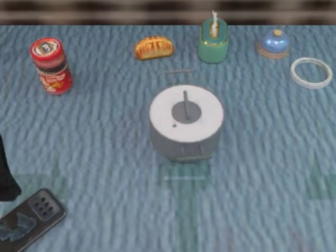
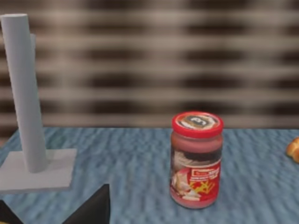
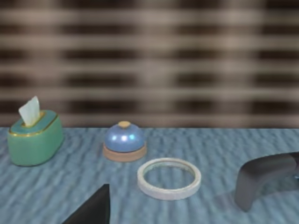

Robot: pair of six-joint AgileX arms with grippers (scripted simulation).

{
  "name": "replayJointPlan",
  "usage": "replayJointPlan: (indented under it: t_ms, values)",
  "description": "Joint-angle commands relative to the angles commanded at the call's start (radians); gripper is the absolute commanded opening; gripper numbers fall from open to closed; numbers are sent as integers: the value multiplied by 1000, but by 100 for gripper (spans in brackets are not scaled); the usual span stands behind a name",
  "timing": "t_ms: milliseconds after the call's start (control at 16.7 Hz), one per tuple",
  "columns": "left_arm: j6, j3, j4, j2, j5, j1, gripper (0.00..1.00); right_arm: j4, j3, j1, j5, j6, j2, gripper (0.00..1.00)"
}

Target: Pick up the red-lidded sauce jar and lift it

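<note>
Red-lidded sauce jar [image 1: 51, 65] stands upright at the tabletop's [image 1: 105, 147] far left, untouched. I can't tell my left gripper's [image 2: 88, 212] state (only a dark tip shows). Approaching too high could tip this tall, narrow jar.

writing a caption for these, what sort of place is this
Likely a simulated tabletop test bench, not a real room: a blue cloth-textured table holds unrelated props, a red-lidded sauce jar, a bread loaf and a desk bell.
</note>
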Motion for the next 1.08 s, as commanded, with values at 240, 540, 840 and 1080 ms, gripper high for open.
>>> replayJointPlan:
  t_ms: [240,540,840,1080]
  values:
    - [2,16,-11,17,0,1,100,0,0,0,0,0,0,100]
    - [25,197,-118,193,4,4,100,0,0,0,0,0,0,100]
    - [63,558,-278,488,21,-5,100,0,0,0,0,0,0,100]
    - [97,953,-416,768,41,-16,100,0,0,0,0,0,0,100]
